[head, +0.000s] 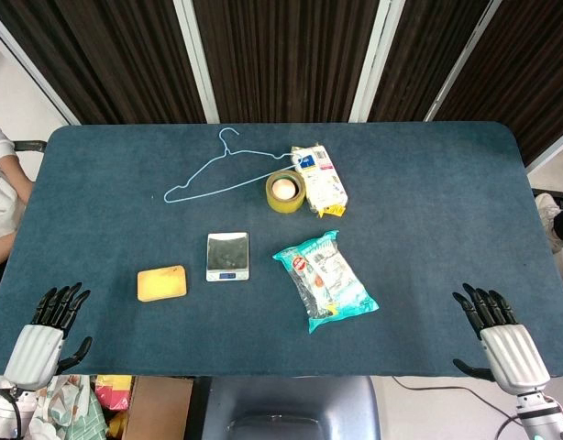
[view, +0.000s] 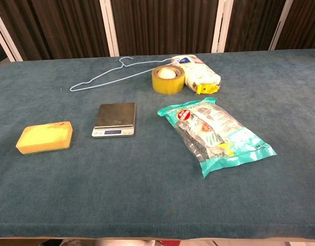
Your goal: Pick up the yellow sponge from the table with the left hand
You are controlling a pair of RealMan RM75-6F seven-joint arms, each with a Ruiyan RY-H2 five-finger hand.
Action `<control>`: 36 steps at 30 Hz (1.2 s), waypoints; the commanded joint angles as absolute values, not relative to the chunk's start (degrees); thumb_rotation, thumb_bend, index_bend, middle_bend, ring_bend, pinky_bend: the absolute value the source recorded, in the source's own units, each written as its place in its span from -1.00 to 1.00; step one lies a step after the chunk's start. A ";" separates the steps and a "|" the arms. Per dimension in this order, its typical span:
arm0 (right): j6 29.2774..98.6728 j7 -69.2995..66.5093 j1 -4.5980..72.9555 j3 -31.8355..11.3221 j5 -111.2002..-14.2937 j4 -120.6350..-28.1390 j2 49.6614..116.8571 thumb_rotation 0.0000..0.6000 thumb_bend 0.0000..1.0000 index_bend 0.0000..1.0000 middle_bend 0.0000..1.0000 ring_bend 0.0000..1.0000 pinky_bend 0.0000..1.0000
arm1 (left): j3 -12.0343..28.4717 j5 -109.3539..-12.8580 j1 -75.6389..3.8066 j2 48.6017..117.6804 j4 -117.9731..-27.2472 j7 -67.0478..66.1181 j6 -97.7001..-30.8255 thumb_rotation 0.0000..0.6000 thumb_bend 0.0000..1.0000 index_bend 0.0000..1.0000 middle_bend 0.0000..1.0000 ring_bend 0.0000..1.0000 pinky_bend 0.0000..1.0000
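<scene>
one yellow sponge, one scale, two packets, two open hands

– What is the table like?
– Soft, fuzzy blue cloth, not shiny.
– And the yellow sponge?
– Rough and dull. The scale top is shiny metal, and the snack bag is shiny plastic.

Blue table, sponge, scale, hanger, tape, packets

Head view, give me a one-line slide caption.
Both hands, left and right, hover open above the table's near edge; sponge untouched beside the scale.
</scene>
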State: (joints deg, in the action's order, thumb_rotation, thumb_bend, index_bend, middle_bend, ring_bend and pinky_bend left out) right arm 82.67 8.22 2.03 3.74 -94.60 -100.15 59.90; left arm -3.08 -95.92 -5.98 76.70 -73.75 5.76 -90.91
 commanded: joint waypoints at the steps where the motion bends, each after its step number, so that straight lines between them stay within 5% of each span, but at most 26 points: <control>1: 82.80 8.24 1.99 3.81 -94.81 -100.26 59.87 1.00 -0.61 -1.00 -1.00 -1.00 -1.00 | -3.18 -95.54 -6.02 76.80 -74.01 6.03 -90.03 1.00 -0.27 -1.00 -0.99 -1.00 -0.97; 8: 82.76 8.08 2.00 3.89 -94.96 -100.34 59.89 1.00 -0.61 -1.00 -1.00 -1.00 -1.00 | -1.76 -96.47 -9.49 79.49 -73.89 8.97 -87.10 1.00 -0.29 -1.00 -1.00 -1.00 -0.96; 19: 81.16 7.99 2.91 3.40 -93.86 -100.32 60.32 1.00 -0.61 -1.00 -1.00 -1.00 -1.00 | 4.32 -86.30 -17.93 85.90 -80.17 -0.34 -71.65 1.00 -0.37 -1.00 -1.00 -1.00 -0.96; 32: 81.86 5.54 2.84 3.54 -94.27 -100.14 59.34 1.00 -0.61 -1.00 -1.00 -1.00 -1.00 | 7.87 -78.01 -23.67 96.88 -70.94 -5.25 -63.20 1.00 -0.40 -1.00 -1.00 -1.00 -0.94; 36: 82.54 4.76 2.60 3.48 -94.36 -99.93 59.04 1.00 -0.61 -1.00 -1.00 -1.00 -1.00 | 8.74 -75.49 -24.29 98.55 -68.68 -7.83 -62.52 1.00 -0.42 -1.00 -0.95 -0.88 -0.78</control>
State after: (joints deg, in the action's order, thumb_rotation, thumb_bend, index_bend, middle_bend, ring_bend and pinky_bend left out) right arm 82.51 4.78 2.64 3.49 -94.37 -99.96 59.07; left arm 8.30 -76.18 -23.94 97.92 -69.25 -7.10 -62.75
